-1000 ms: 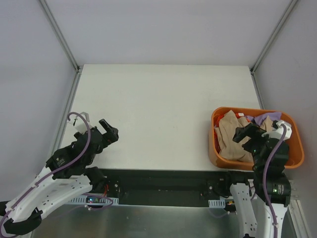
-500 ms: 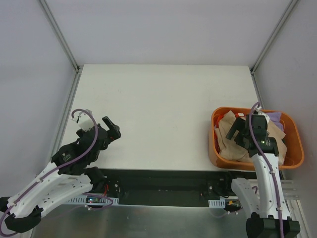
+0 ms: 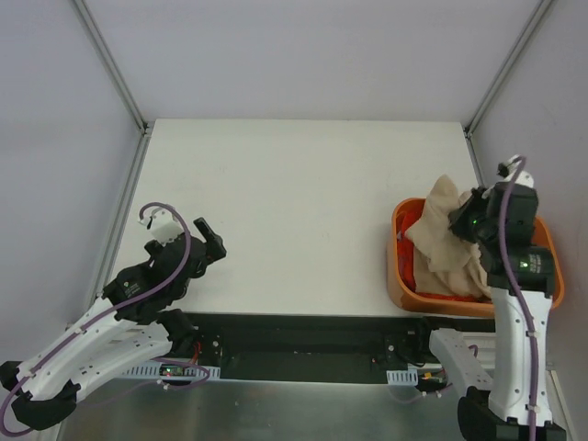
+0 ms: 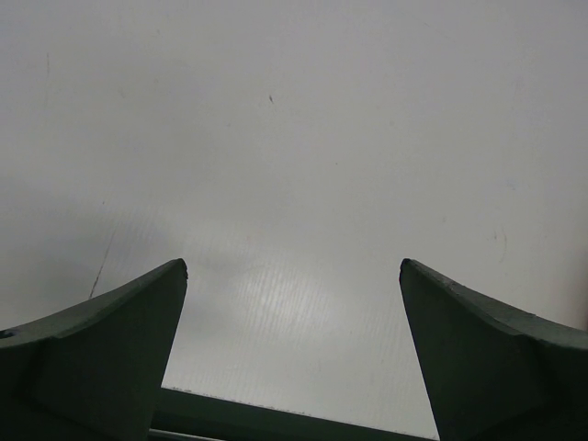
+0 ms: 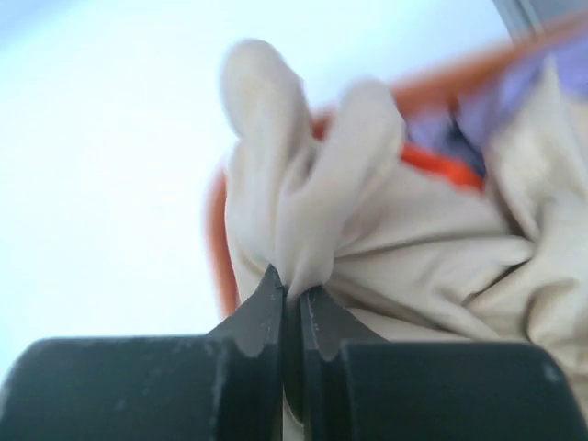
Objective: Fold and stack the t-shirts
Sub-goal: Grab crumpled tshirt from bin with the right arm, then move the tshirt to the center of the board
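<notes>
Top external view: an orange plastic basket (image 3: 393, 276) sits at the right edge of the white table (image 3: 294, 193). The left gripper (image 3: 209, 241) hovers over bare table near the left edge, its 2 fingers spread wide apart. The right gripper (image 3: 464, 223) is above the basket, jaws clamped on a bunched fold of the tan cloth t-shirt (image 3: 439, 241). The shirt hangs crumpled from the pinch, its lower part in the basket beside lavender cloth (image 5: 501, 101).
</notes>
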Robot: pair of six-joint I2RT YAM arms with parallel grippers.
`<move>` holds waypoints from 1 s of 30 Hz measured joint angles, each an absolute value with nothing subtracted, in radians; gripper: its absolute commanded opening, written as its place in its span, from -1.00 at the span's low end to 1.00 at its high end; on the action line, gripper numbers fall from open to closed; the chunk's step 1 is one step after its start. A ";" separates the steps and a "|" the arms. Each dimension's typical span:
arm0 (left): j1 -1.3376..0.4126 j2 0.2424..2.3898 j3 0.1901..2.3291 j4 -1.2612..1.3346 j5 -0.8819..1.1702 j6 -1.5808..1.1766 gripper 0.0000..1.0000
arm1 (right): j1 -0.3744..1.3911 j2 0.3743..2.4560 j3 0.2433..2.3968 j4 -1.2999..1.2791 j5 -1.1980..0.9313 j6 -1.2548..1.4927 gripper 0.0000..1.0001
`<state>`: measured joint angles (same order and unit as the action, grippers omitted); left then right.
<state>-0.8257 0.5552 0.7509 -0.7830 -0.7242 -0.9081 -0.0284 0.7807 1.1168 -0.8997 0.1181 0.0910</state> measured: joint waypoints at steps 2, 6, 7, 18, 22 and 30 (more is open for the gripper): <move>-0.826 0.555 0.743 -0.782 -0.728 -0.908 0.98 | -0.026 0.825 1.314 -0.905 0.058 0.092 -0.99; -0.826 0.556 0.731 -0.782 -0.735 -0.908 0.98 | 0.019 0.941 1.681 -0.826 -0.094 0.116 -0.99; -0.826 0.556 0.731 -0.780 -0.735 -0.908 0.98 | 0.039 0.980 1.769 -0.792 -0.139 0.125 -0.98; -0.826 0.564 0.722 -0.748 -0.729 -0.901 0.98 | 0.473 1.507 2.386 -0.599 -0.368 0.146 -0.98; -0.826 0.556 0.717 -0.742 -0.700 -0.904 0.98 | 0.563 1.596 2.244 -0.551 -0.379 0.132 -0.38; -0.826 0.441 0.637 -0.739 -0.645 -0.958 0.98 | 0.557 1.442 1.506 -0.559 -0.063 0.075 0.92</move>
